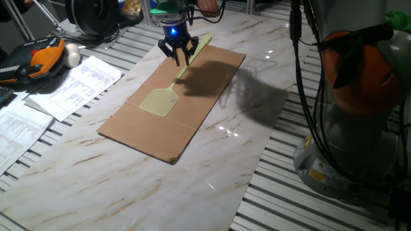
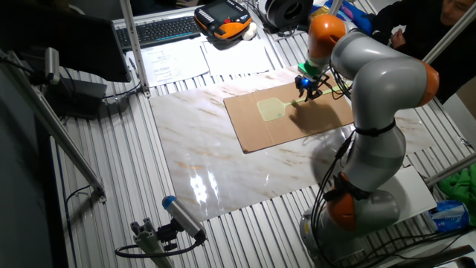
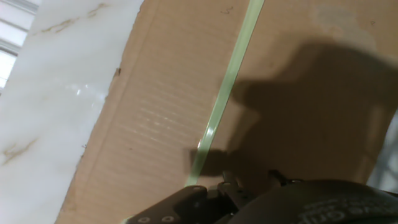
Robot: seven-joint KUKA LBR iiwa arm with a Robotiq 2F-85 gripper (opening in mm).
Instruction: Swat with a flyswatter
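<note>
The pale yellow-green flyswatter (image 1: pixel 158 101) lies on a brown cardboard sheet (image 1: pixel 128 125), its mesh head toward the near left and its thin handle running to the far right. My gripper (image 1: pixel 180 59) points down over the middle of the handle with its fingertips part open above it. In the other fixed view the gripper (image 2: pixel 306 93) is just right of the swatter head (image 2: pixel 271 109). In the hand view the handle (image 3: pixel 227 87) runs from the top down to the dark gripper body at the bottom, over the cardboard (image 3: pixel 155 112).
The cardboard rests on a white marble tabletop (image 1: pixel 96 186). Printed papers (image 1: pixel 70 83) and an orange-black pendant (image 1: pixel 38 58) lie at the left. The arm's grey and orange base (image 1: pixel 359 96) stands at the right. A keyboard (image 2: pixel 160 30) sits at the back.
</note>
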